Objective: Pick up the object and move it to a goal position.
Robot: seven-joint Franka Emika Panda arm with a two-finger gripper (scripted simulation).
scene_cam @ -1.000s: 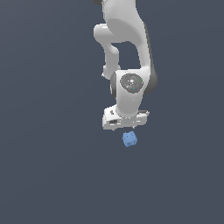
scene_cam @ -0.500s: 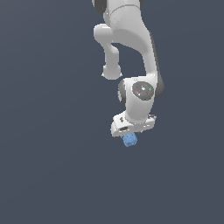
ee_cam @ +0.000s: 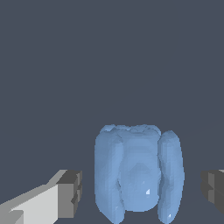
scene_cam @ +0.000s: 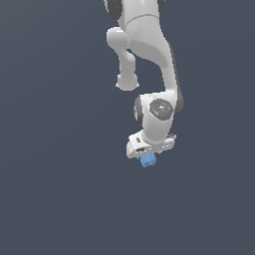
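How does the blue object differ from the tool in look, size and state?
The blue object is light blue and lumpy; the tool is white with dark grey pads. The blue object is much smaller than the tool. The blue object sits between the open tool's jaws, with a gap on each side.

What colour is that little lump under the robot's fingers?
Light blue; the object shows best in the wrist view.

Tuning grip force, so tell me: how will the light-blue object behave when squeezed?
The blue object looks rigid, probably holding shape. Its lumpy, rounded sides may let it twist or slip. The claw pads stand apart from it.
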